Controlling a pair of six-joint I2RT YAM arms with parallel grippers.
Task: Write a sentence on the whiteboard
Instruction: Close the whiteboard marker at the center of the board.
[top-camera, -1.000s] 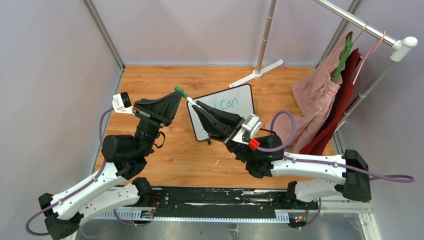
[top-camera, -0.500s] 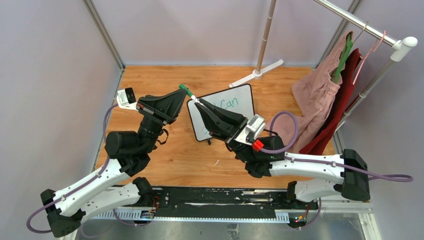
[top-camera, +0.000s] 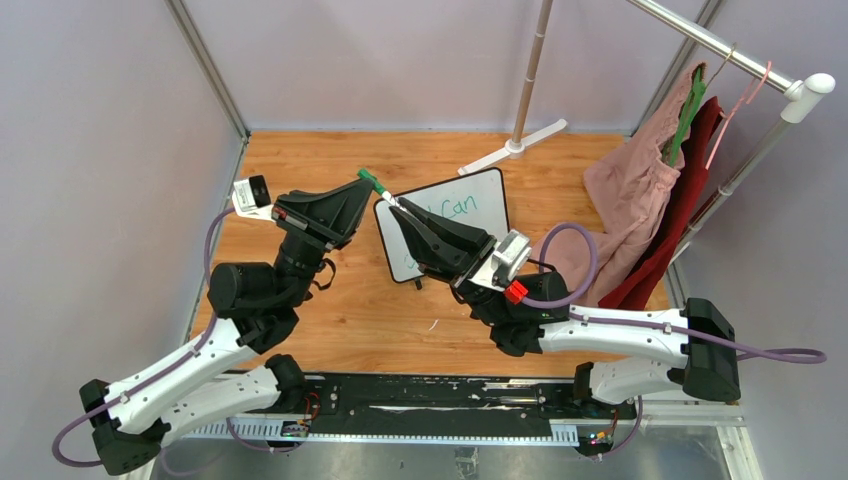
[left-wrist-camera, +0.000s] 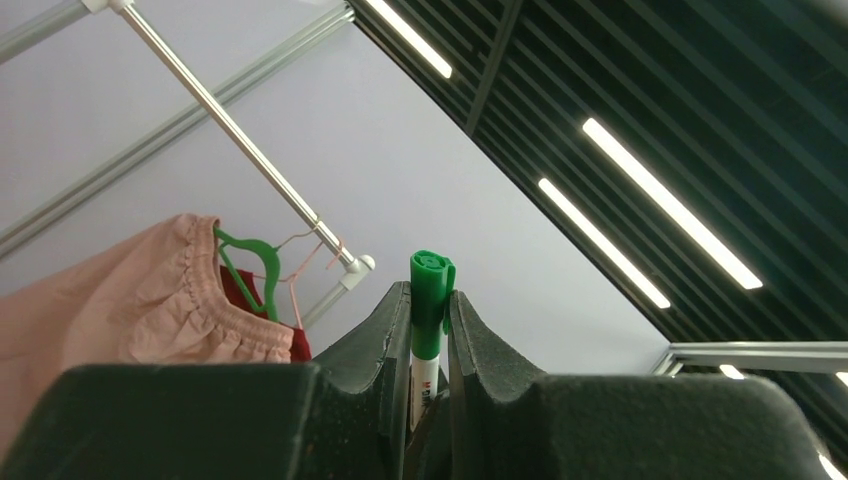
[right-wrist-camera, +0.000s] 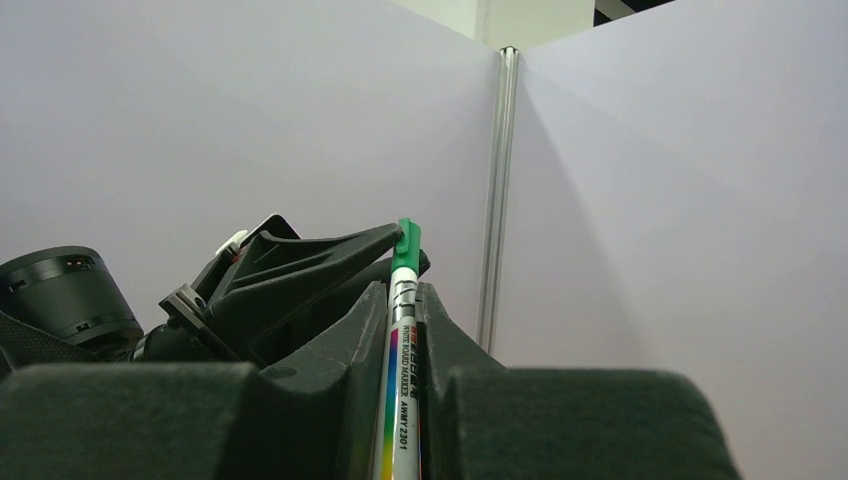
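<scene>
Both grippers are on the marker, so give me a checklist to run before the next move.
1. The right gripper is shut on the marker: ok.
2. The left gripper is shut on the green cap: ok.
3. Cap fully seated on the marker: cannot tell.
4. The whiteboard lies flat on the table: ok.
5. The sentence is finished: cannot tell. Only "Can" shows, and the right arm hides the rest.
</scene>
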